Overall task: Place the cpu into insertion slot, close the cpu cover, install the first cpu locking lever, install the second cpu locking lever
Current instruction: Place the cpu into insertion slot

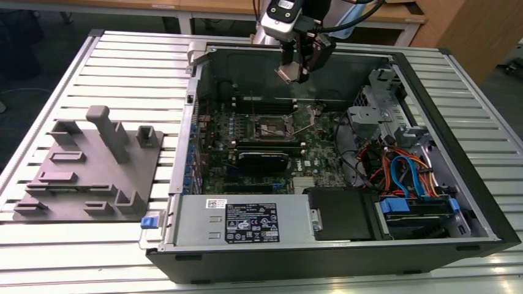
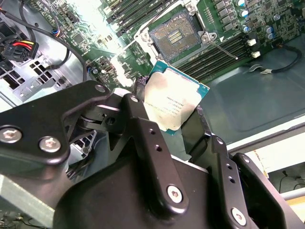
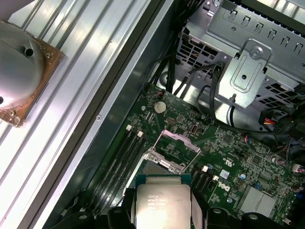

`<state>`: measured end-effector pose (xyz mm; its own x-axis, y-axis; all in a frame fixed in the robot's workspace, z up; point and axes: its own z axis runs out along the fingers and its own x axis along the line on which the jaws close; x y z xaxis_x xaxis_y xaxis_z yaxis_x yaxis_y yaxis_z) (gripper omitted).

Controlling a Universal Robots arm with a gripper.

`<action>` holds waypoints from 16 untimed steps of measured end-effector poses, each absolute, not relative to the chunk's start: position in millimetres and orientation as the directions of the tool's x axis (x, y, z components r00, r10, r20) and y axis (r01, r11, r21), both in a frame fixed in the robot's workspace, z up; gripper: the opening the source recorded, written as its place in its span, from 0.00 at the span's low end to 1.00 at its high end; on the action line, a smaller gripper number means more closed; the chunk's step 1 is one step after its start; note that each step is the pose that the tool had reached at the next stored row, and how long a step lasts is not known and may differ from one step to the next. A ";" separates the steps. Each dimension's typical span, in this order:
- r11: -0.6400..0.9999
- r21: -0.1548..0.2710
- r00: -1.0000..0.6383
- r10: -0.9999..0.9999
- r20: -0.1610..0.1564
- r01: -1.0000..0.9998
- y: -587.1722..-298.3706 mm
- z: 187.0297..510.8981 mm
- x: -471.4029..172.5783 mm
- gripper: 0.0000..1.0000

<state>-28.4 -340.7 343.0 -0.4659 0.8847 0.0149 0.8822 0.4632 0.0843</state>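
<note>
Slatted worktop, open computer case | my gripper over the case, near the edge opposite its power supply, jaws clamped on the chip | socket bare, cover raised | risk: chip could slip in my grip, land skewed, bend pins

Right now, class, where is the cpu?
In the second wrist view the cpu sits clamped in the gripper, held above the motherboard, apart from the insertion slot.

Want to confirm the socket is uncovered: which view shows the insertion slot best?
Second wrist view: the insertion slot faces the camera, contact grid bare. In the first wrist view the cpu hides part; the exterior view sees it from afar.
</note>
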 end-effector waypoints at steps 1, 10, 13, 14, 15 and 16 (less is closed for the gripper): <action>0.463 0.084 -0.466 0.885 0.015 0.882 -340.7 342.9 -28.4 0.54; 0.453 0.084 -0.455 0.890 0.015 0.888 -340.7 342.8 -28.4 0.54; 0.422 0.084 -0.425 0.905 0.015 0.902 -340.7 342.4 -28.4 0.54; 0.406 0.084 -0.408 0.913 0.015 0.910 -340.7 342.2 -28.4 0.54; 0.389 0.084 -0.392 0.920 0.015 0.917 -340.7 342.0 -28.4 0.54; 0.373 0.084 -0.375 0.927 0.015 0.924 -340.7 341.8 -28.4 0.54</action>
